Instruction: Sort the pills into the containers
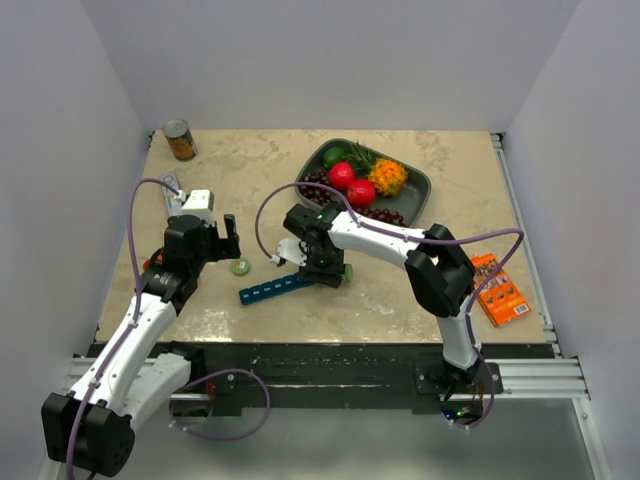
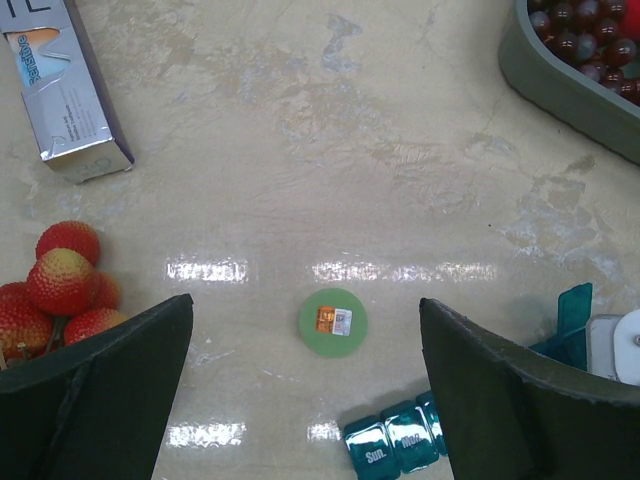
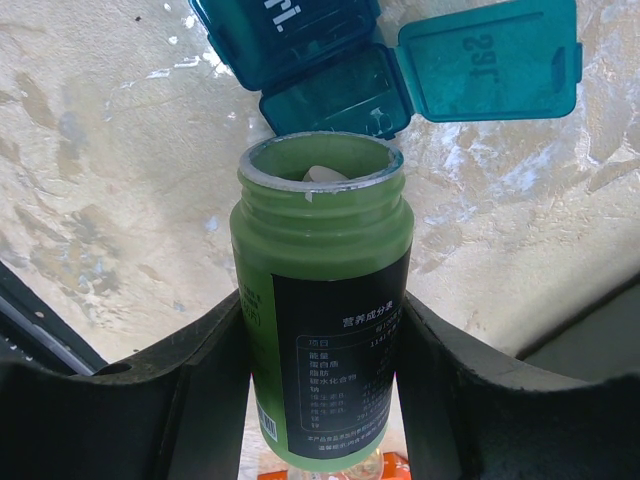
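The teal-blue pill organizer (image 1: 274, 290) lies on the table between the arms. In the right wrist view its end compartment (image 3: 335, 95) stands open with the lid (image 3: 490, 55) flipped back. My right gripper (image 3: 325, 330) is shut on an uncapped green pill bottle (image 3: 320, 290), tilted with its mouth at the open compartment. A white pill (image 3: 325, 175) shows at the bottle's mouth. My left gripper (image 2: 305, 330) is open and empty above the bottle's green cap (image 2: 333, 322), which lies on the table. The organizer's "Sun." end (image 2: 395, 440) lies beside the left gripper's right finger.
A dark grey fruit tray (image 1: 418, 185) stands at the back. A can (image 1: 180, 140) is at the back left, and a toothpaste box (image 2: 62, 90) and lychees (image 2: 62, 285) are on the left. An orange box (image 1: 498, 288) lies at the right.
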Robot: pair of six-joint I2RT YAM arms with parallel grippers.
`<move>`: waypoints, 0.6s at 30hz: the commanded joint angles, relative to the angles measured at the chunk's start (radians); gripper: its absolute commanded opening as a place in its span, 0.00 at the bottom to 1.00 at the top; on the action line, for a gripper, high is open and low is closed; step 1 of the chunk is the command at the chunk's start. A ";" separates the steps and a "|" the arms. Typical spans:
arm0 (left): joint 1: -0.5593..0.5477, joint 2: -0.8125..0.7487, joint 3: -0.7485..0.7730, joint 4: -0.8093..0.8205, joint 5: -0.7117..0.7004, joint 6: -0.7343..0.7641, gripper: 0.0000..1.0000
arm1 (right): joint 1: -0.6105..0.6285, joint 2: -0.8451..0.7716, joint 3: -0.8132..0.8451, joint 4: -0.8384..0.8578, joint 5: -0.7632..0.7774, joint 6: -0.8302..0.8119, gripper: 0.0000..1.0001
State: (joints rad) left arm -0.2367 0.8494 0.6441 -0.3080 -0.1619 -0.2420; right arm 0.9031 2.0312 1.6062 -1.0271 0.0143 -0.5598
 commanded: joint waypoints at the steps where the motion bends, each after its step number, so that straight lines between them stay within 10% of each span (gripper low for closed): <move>1: 0.005 -0.018 0.025 0.041 -0.022 0.010 0.99 | 0.005 -0.009 0.044 -0.016 0.013 -0.014 0.00; 18: 0.005 -0.069 0.014 0.053 0.005 0.009 0.99 | -0.015 -0.080 0.020 0.009 -0.062 0.023 0.00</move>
State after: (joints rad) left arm -0.2367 0.8139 0.6441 -0.3073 -0.1638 -0.2420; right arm 0.8997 2.0308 1.6062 -1.0271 -0.0086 -0.5522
